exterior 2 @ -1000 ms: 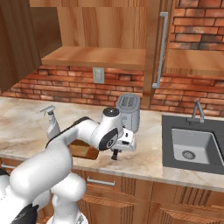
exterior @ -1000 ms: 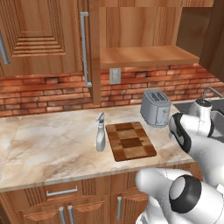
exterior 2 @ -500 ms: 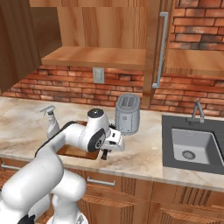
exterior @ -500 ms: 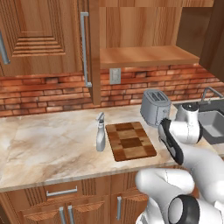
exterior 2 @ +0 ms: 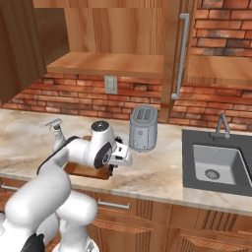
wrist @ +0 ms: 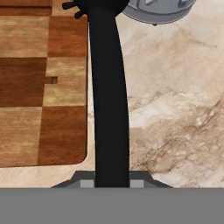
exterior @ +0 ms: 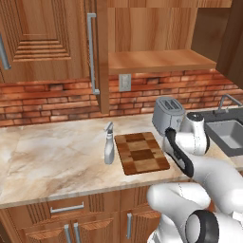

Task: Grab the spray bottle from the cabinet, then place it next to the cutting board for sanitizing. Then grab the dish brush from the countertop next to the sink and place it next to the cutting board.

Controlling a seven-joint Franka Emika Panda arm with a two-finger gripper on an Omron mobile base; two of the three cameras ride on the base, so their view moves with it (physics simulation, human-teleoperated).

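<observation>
In the hand view the dish brush, black with a long thin handle, runs up from my gripper, which is shut on its handle. It lies along the right edge of the checkered cutting board, over the marbled countertop; whether it touches the stone I cannot tell. In the right base view my gripper points down at the board's right end. The spray bottle stands upright on the counter just left of the cutting board.
A silver toaster stands close behind and right of the board. The dark sink with its faucet lies farther right. Above are the cabinet's open shelf and a closed door with a bar handle.
My arm has swung left from the sink side toward the cutting board, carrying the brush. The spray bottle and board have not moved.
</observation>
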